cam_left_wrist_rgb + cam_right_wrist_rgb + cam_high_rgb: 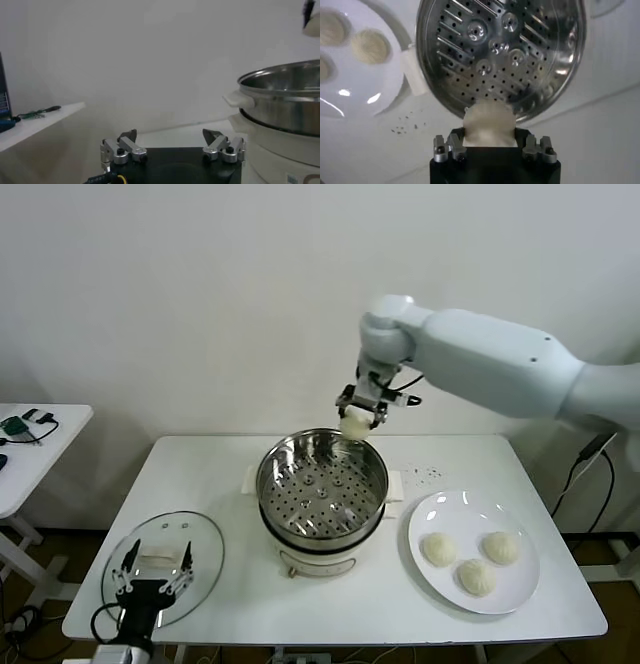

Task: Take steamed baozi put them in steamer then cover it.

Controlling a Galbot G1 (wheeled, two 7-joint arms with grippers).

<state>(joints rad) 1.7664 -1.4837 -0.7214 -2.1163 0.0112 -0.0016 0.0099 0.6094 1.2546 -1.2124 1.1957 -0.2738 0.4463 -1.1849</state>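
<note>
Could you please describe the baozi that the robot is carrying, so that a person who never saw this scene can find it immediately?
Start from the steel steamer in the middle of the white table. Above its far rim hangs the right gripper, shut on one baozi. It is the only bun in the air; the other three buns lie on the white plate.

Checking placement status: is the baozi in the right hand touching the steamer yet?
Apart. The left wrist view shows the right hand holding the baozi above the steamer far rim, with wall visible between bun and steel.
</note>
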